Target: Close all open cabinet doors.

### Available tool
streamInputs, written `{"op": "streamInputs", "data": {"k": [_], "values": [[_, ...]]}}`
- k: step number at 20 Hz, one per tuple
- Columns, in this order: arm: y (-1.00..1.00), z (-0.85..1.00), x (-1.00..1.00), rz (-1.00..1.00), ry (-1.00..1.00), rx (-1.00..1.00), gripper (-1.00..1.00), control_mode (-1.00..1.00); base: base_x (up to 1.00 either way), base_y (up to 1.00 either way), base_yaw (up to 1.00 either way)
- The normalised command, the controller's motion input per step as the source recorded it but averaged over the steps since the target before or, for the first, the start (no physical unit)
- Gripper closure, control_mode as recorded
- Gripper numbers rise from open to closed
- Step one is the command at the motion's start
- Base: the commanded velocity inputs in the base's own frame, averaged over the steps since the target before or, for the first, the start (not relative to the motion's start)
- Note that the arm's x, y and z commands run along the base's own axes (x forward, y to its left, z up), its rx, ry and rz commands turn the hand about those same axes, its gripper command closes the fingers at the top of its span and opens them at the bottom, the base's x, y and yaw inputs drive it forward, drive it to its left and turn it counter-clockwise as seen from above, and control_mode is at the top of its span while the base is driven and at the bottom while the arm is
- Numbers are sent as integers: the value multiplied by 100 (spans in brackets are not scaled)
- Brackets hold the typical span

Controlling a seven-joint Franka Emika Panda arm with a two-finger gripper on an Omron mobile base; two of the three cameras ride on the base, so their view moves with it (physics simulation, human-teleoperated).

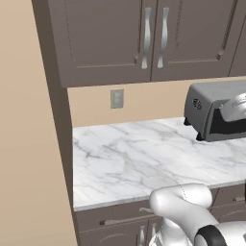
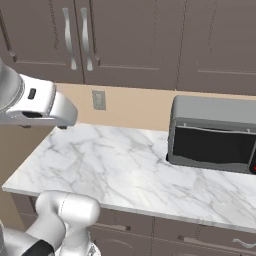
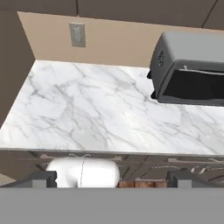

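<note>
Cabinet doors (image 1: 105, 38) hung high at far side above marble counter (image 1: 125, 158), paired (two curved silver handles (image 1: 154, 37) side by side at the meeting edge). Looked flush and closed in left base view; same pair at upper left of right base view, with further dark doors (image 2: 145, 40) running right along the wall, also flat to the frame as far as visible. Lower edges of these just seen along far top of hand view.

Gripper (image 3: 111, 177) sat at near edge of counter in hand view, two dark finger tips (image 3: 41, 178) well apart at bottom corners, spread wide, pinching nothing. Held above and in front of counter, looking down over it.

Wall outlet (image 1: 116, 98) set on beige backsplash below left door. Grey toaster oven (image 2: 212, 135) stood on counter at right, against far wall, dark glass front facing near side. Brown drawer fronts (image 1: 120, 218) with horizontal handles ran under counter edge. Tall dark side panel (image 1: 55, 105) bounded counter at left. Counter surface between outlet and toaster oven bare marble.
</note>
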Motion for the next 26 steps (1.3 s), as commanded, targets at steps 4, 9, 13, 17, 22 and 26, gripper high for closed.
{"op": "streamInputs", "data": {"k": [4,9,13,17,22,26], "values": [[6,-9,-34,-17,11,0,-100,-100,0,0,0],[3,-10,-26,-13,10,0,-100,-100,0,0,0],[0,-27,0,-1,4,1,-100,-100,0,0,0],[0,-35,0,1,2,2,-100,-100,0,0,0],[0,-35,0,0,0,0,-100,-100,0,0,0],[0,-22,0,0,0,0,-100,-100,0,0,0]]}}
